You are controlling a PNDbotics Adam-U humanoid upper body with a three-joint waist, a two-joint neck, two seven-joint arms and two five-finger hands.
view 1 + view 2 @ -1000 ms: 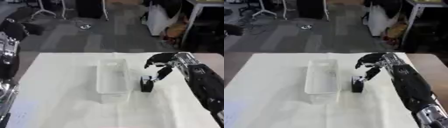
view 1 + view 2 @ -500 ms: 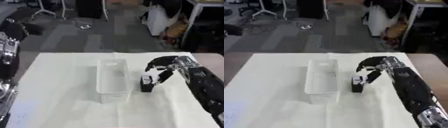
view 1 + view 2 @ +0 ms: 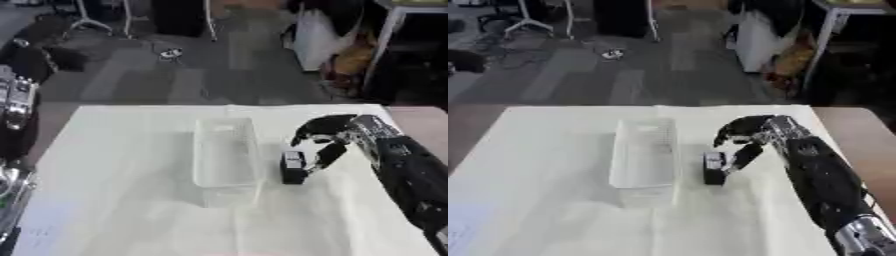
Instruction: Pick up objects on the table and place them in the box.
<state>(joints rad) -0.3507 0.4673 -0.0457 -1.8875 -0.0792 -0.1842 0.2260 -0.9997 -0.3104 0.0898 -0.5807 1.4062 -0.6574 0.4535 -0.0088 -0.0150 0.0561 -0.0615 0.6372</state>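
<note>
Reaching for the small dark object (image 3: 292, 168), the right hand's (image 3: 325, 134) fingers (image 3: 324, 155) are still open beside the clear box (image 3: 225, 160).

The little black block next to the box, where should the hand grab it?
Probably by its upper part, coming from the right and above. The block stands upright beside the clear box, whose wall closes off its left side. The right hand is already reaching over it from the open side.

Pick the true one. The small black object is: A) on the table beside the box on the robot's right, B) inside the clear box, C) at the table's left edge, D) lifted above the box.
A: the small black object stands on the white table just right of the clear box, with the right hand at it.
</note>
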